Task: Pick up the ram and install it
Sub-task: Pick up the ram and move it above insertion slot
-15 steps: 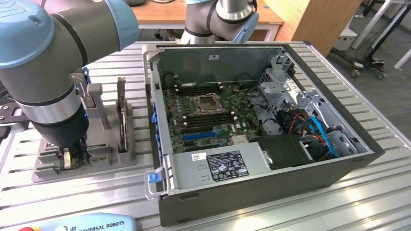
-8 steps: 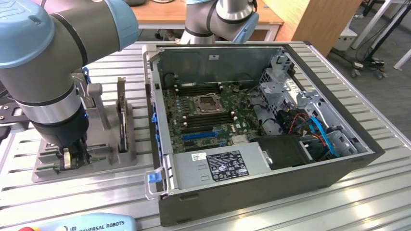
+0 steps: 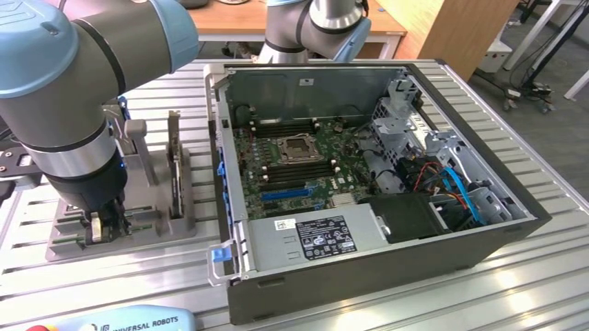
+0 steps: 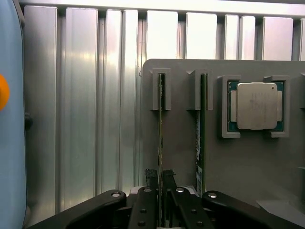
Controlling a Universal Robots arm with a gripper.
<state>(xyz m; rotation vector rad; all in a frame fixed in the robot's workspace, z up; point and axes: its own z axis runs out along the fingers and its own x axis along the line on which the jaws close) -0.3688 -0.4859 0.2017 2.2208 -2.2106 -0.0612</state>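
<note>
Black pincer [image 4: 161,179] is down on the grey holder [image 4: 181,143], its two fingers [image 4: 151,183] closed on the ram [image 4: 161,124], one against each face as far as I can see from the wrist view. That ram stands on edge in its slot, a thin green strip seen end-on, its far end caught in a small grey bracket of the holder. Just beside it and parallel, a second stick [image 4: 200,129] stands the same way in the next slot, apart from the fingers. Beyond that stick a square silver processor [image 4: 256,106] lies flat in its own framed recess on the same plate. In the exterior view the pincer [image 3: 96,231] hangs straight down from the big grey-and-blue arm [image 3: 83,83] onto the near end of the holder [image 3: 138,238], which rests on the ribbed aluminium table [image 3: 515,289] just to the exterior view's left of the open computer case [image 3: 368,269]. Inside the case the green motherboard [image 3: 318,181] lies face up, with the bare processor socket [image 3: 299,148] near its middle and long dark slots running on either side of it. A silver power supply [image 3: 313,238] with a white label sits against the near wall, and blue and red cables bunch in the corner on the exterior view's right. A blue pendant [image 3: 120,321] marked Universal Robots lies at the near table edge.
</note>
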